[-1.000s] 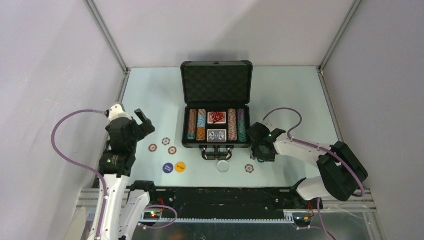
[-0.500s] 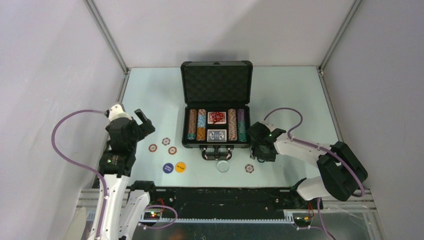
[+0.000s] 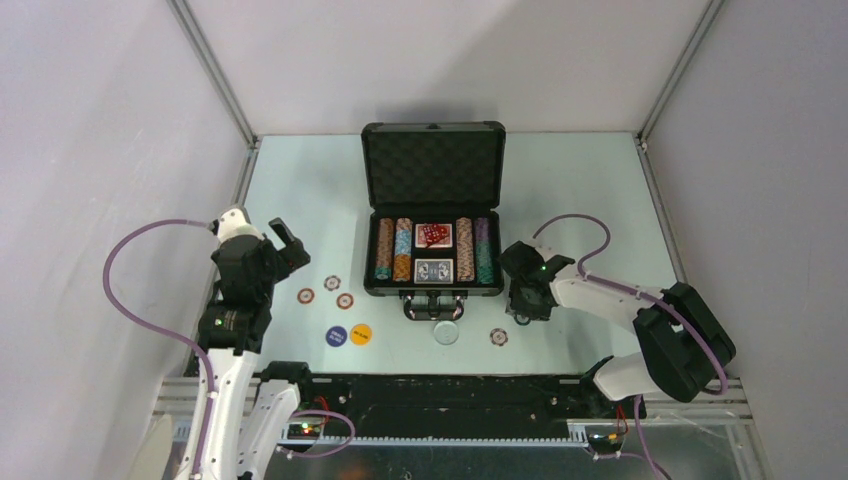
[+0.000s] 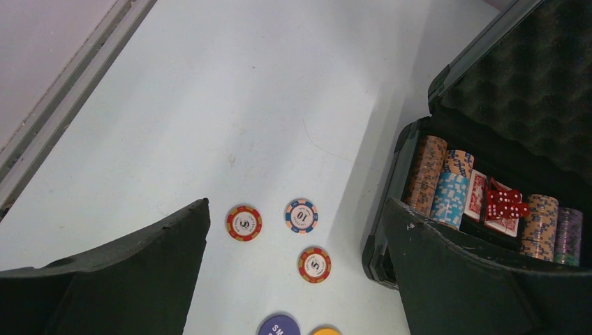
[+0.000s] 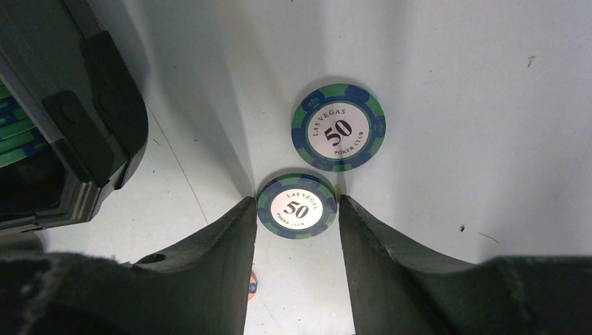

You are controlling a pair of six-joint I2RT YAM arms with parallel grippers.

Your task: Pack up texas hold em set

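The black case [image 3: 432, 160] of the texas hold em set lies open, with rows of chips [image 3: 393, 249], two card decks and red dice [image 3: 433, 234] in its base. My right gripper [image 5: 297, 202] is down at the table beside the case's right front corner [image 5: 91, 139], closing on the edges of a green-and-blue 50 chip [image 5: 297, 207]. A second 50 chip [image 5: 338, 128] lies just beyond it. My left gripper [image 4: 295, 206] hangs wide open above three loose chips [image 4: 301, 216], with nothing between its fingers.
A purple button [image 3: 336, 335], a yellow button [image 3: 361, 334] and a white one [image 3: 446, 332] lie near the front edge. Another chip [image 3: 499, 336] sits in front of the right gripper [image 3: 522, 312]. The case's handle [image 3: 433, 306] points toward the arms.
The right gripper's jaws have narrowed around the 50 chip and the wrist has shifted slightly. The left arm has not moved.
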